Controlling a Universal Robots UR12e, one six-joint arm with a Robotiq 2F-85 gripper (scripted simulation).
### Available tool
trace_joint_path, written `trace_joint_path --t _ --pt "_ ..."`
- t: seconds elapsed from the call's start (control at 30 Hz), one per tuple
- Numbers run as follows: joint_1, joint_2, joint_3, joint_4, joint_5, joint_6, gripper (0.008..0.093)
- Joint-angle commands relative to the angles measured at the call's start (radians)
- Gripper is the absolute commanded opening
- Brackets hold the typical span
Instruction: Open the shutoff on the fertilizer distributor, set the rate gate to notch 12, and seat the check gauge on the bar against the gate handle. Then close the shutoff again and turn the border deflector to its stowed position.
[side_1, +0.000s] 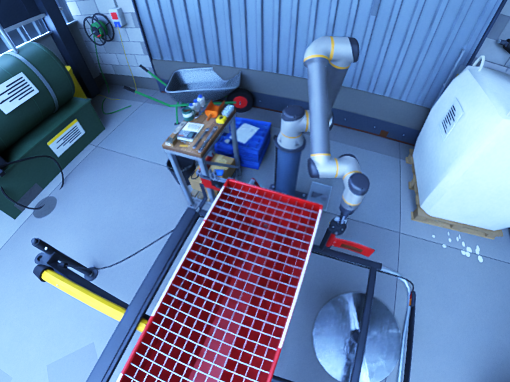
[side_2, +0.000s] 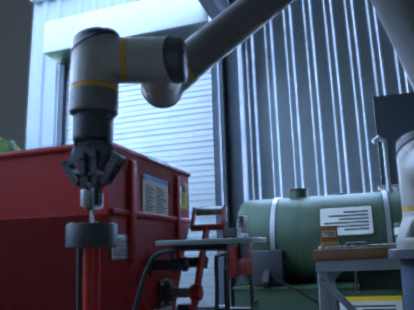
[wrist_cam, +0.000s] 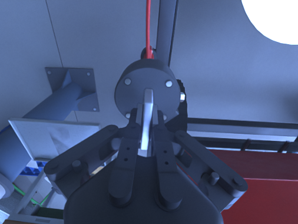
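Observation:
The round dark hub (wrist_cam: 146, 88) of the border deflector is partly covered by my fingers; a pale flat tab (wrist_cam: 146, 119) stands up from its top, and a red deflector blade (side_1: 351, 246) reaches out from it beside the red hopper (side_1: 235, 280). The hub (side_2: 91, 234) sits on a thin post at the hopper's far right corner, clear of the spinner disc (side_1: 356, 335). The red-handled gate lever and its parts show beyond the hopper's end. My gripper (wrist_cam: 146, 129) hangs straight down over the hub and is closed on the pale tab.
A blue crate (side_1: 245, 141) and a tool cart (side_1: 200, 135) stand behind the hopper, by the arm's pedestal (side_1: 287, 165). A dark frame bar (side_1: 367, 305) crosses the disc. A white tank (side_1: 465, 150) stands to the right, a green tank (side_1: 30, 100) to the left.

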Motion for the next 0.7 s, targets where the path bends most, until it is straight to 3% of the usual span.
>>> trace_joint_path --t 0.0,0.67 --pt "0.0 0.0 -0.001 0.0 0.0 0.007 0.008" --pt "0.0 0.0 -0.001 0.0 0.0 0.282 0.008"
